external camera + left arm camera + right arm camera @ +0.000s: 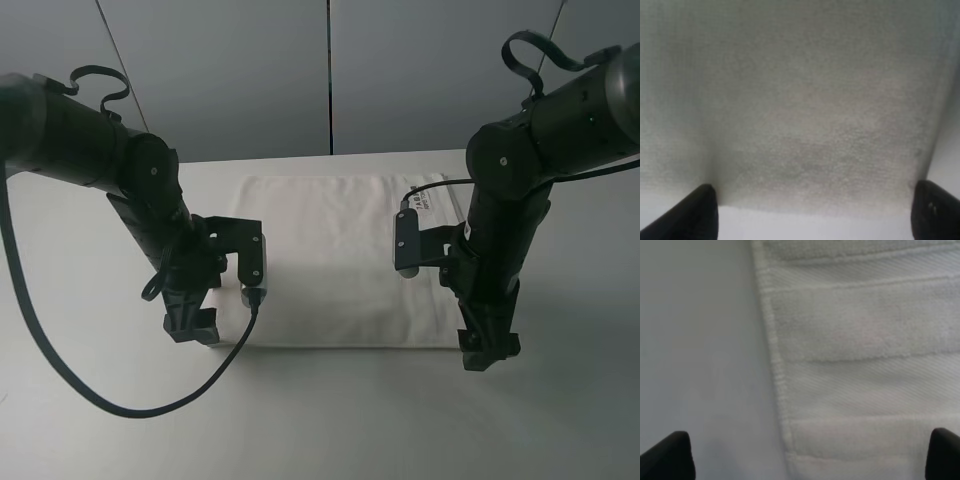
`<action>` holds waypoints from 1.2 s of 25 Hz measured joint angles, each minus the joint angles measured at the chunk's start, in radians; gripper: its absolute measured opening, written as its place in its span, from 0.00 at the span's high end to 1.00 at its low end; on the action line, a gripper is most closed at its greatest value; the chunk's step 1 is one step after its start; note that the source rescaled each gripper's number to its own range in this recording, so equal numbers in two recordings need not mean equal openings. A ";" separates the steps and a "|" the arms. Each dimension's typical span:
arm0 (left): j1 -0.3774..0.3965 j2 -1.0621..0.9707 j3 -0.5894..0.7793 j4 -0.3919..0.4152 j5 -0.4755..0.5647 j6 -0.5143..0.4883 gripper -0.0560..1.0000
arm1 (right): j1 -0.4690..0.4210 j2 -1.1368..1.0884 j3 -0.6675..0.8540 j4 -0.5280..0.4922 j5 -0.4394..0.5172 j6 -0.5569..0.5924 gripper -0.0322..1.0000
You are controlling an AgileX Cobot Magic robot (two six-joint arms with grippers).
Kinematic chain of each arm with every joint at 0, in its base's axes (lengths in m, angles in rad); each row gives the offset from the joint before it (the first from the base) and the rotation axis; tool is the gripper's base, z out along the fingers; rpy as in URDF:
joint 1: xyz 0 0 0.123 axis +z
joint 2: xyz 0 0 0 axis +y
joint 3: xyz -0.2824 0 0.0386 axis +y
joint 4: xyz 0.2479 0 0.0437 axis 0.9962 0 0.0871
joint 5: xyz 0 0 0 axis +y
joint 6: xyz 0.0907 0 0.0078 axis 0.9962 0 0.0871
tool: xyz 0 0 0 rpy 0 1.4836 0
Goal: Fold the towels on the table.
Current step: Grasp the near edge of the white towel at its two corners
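Note:
A white towel (335,262) lies flat in the middle of the white table (360,425), with a small printed label (424,205) at its far right corner. My left gripper (193,328) hangs low over the towel's near left corner, jaws wide apart. In the left wrist view terry cloth (805,110) fills the picture and its edge runs just ahead of the open gripper (815,220). My right gripper (488,350) is open at the near right corner. There the woven border bands (865,375) and side hem lie between its dark fingertips (667,455), with bare table (700,350) beside them.
A black cable (110,400) loops from the left arm across the near left of the table. Grey wall panels (330,70) stand behind the table's far edge. Both arms' bodies lean over the towel's sides.

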State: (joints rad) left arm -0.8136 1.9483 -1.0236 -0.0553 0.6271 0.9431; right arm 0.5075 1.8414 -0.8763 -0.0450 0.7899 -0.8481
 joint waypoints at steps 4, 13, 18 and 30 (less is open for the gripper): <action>-0.016 0.000 0.000 -0.013 0.000 0.000 0.00 | 0.000 0.000 0.000 -0.012 0.000 0.000 0.00; -0.018 0.000 0.000 -0.034 0.000 0.000 0.00 | 0.000 0.000 0.000 -0.015 -0.038 0.031 0.00; -0.028 0.011 0.000 -0.043 0.022 -0.001 0.00 | 0.000 0.000 0.000 -0.015 -0.042 0.037 0.00; -0.059 0.029 0.000 0.027 0.057 -0.064 0.00 | 0.000 0.000 0.000 -0.015 -0.046 0.037 0.00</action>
State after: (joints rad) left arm -0.8727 1.9770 -1.0236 -0.0284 0.6841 0.8786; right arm 0.5075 1.8414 -0.8763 -0.0601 0.7440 -0.8110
